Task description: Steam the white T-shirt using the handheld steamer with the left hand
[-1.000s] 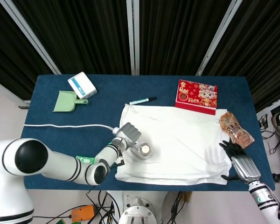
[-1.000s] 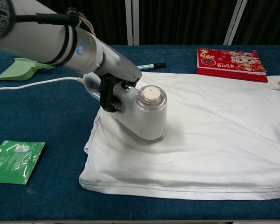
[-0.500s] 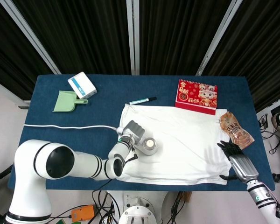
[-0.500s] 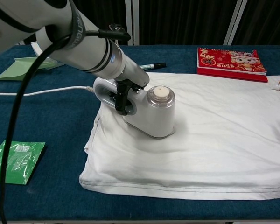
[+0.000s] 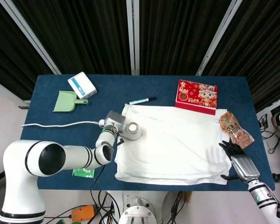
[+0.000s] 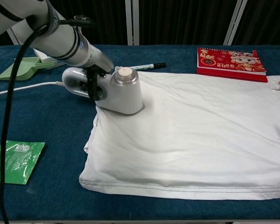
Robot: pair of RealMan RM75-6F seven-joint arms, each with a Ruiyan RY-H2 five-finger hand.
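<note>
The white T-shirt [image 5: 172,142] [image 6: 196,135] lies flat on the blue table. A white handheld steamer [image 5: 126,128] [image 6: 116,91] rests on the shirt's far left corner, partly over the blue cloth. My left hand [image 5: 113,126] [image 6: 93,81] grips its handle from the left. Its white cord [image 5: 60,124] [image 6: 23,87] trails off to the left. My right hand [image 5: 235,161] rests on the shirt's right edge with fingers spread, holding nothing; the chest view does not show it.
A black marker [image 5: 142,100] [image 6: 147,66] and a red calendar [image 5: 197,95] [image 6: 231,58] lie behind the shirt. A green dustpan [image 5: 67,101] and a white-blue box [image 5: 81,85] sit at the far left. A green packet [image 6: 16,161] lies near the front left; a snack bag [image 5: 235,129] at the right.
My left hand has drawn the steamer from the shirt's left middle back and leftward to its far left corner. The right hand has stayed put.
</note>
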